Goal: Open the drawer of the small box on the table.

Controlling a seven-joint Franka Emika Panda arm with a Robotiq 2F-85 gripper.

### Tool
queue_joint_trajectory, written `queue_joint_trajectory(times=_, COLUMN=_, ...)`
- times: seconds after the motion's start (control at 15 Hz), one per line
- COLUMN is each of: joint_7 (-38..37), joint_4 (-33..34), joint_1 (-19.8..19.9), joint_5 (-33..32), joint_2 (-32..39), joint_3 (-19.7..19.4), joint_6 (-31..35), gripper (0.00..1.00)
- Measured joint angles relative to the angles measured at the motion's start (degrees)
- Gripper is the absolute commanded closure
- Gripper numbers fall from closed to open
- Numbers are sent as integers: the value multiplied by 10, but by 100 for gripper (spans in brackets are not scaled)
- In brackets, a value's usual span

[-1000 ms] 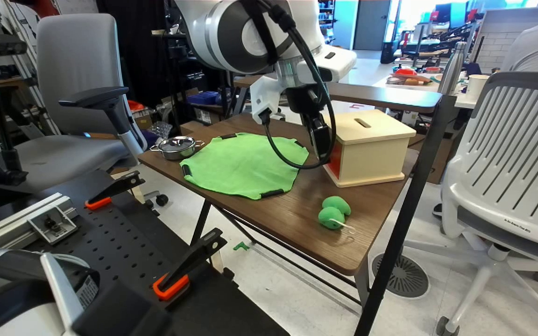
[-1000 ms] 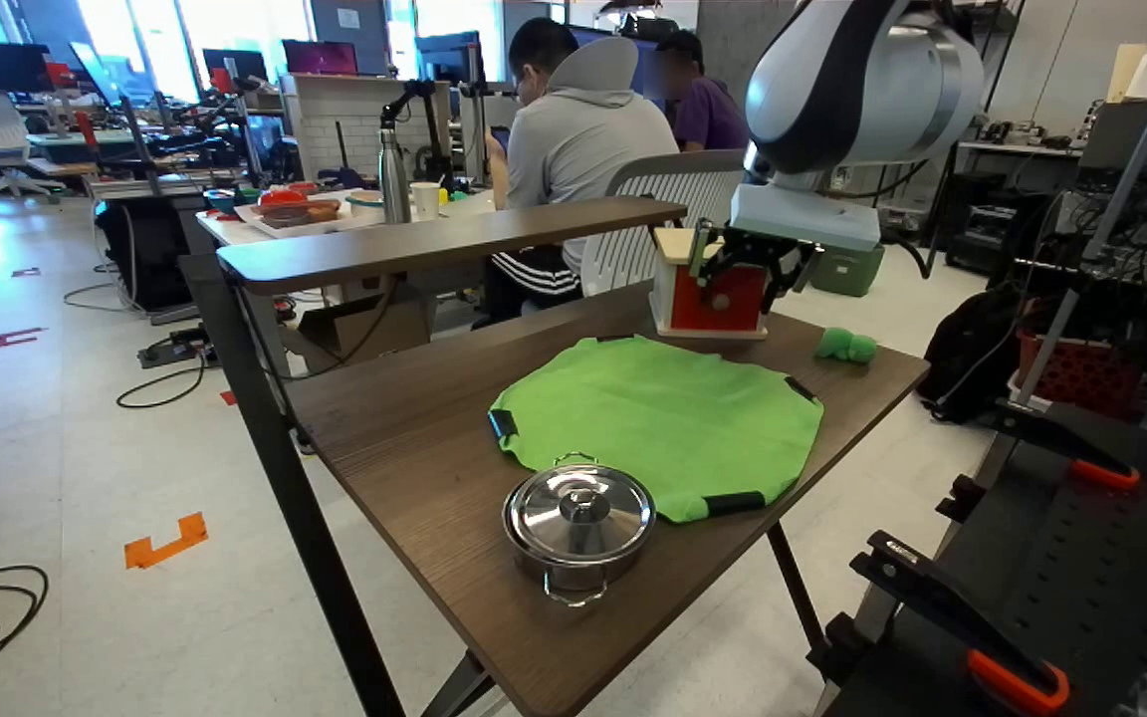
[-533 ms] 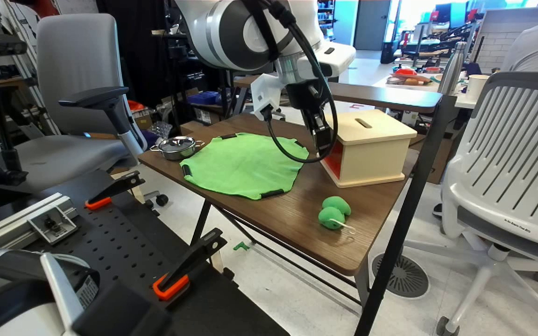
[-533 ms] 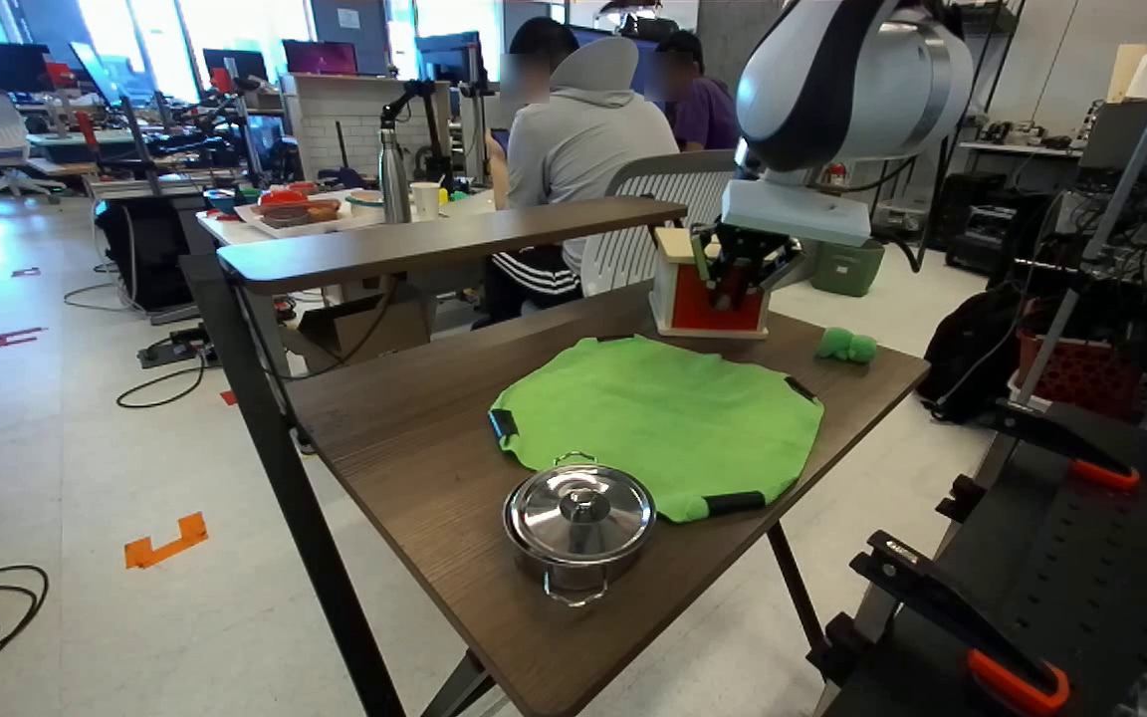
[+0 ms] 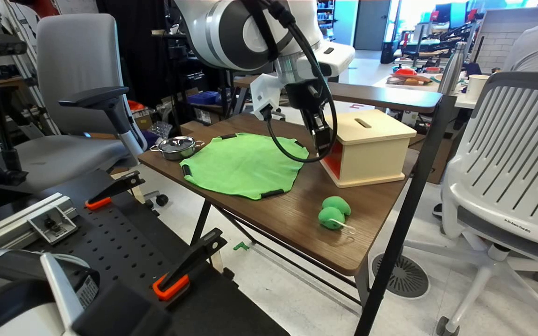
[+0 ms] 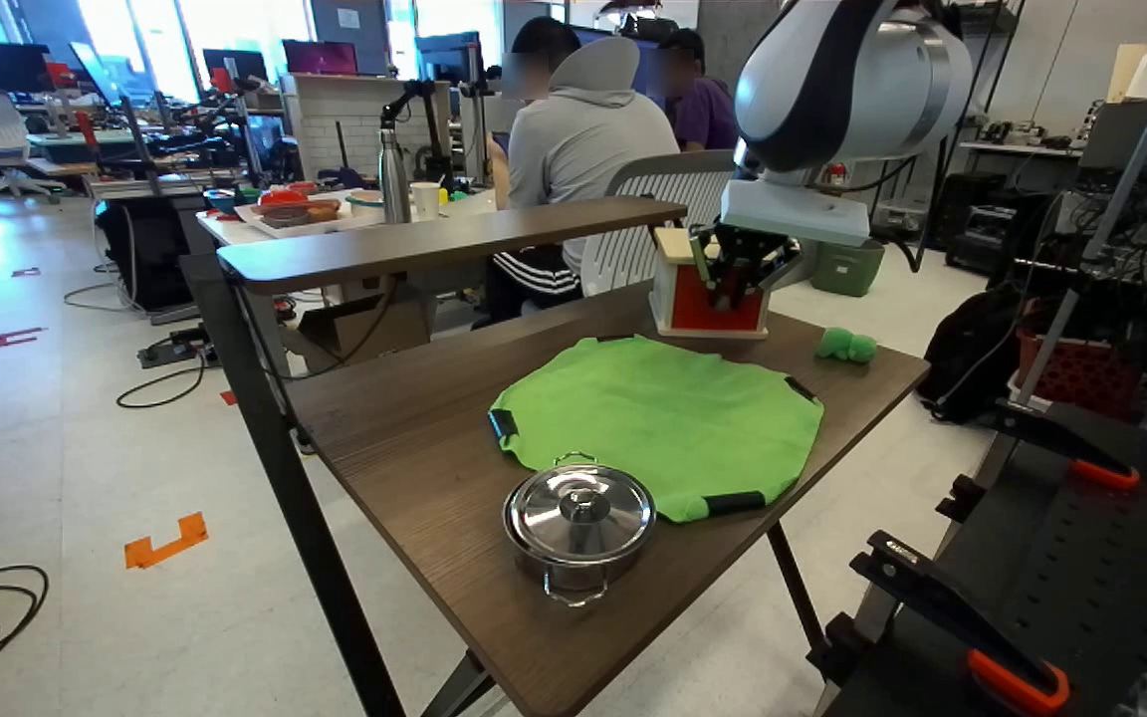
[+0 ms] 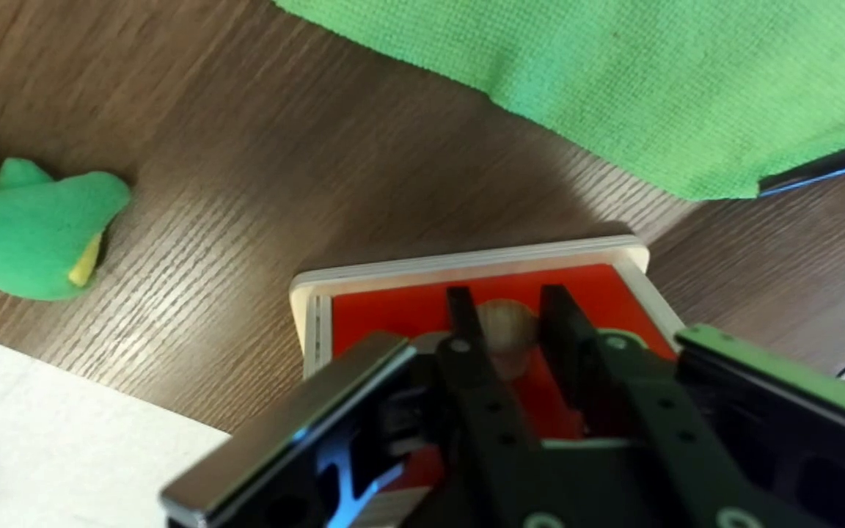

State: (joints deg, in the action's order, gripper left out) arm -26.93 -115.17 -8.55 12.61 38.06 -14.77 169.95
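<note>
The small box point(image 5: 374, 161) is pale wood with a slot in its top, and it stands at the far part of the dark brown table point(image 5: 292, 224). Its drawer point(image 6: 690, 302) has a red front, which sits within the box's wooden frame in the wrist view. From the middle of that front sticks out a round wooden knob point(image 7: 507, 328). My gripper point(image 7: 506, 312) is shut on the knob, one finger on either side of it. The arm partly covers the front in both exterior views, and the fingers hide the lower part of it in the wrist view.
A green cloth point(image 6: 653, 418) with black edge pieces lies on the table before the drawer front. A lidded metal pot point(image 6: 581, 523) stands beyond it. The green plush toy point(image 5: 334, 212) lies near the box. A raised shelf point(image 6: 454, 239) runs along one table side.
The fingers have come together from wide apart onto the knob. The arm shifted slightly at first and has held still over the last half second. The box has not moved.
</note>
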Motion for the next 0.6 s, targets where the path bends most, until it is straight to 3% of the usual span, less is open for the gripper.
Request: queue_joint_trajectory(times=0.6, joint_7=23, joint_4=-9, joint_1=13, joint_5=0, joint_2=-20, joint_3=18, joint_6=-48, gripper=93)
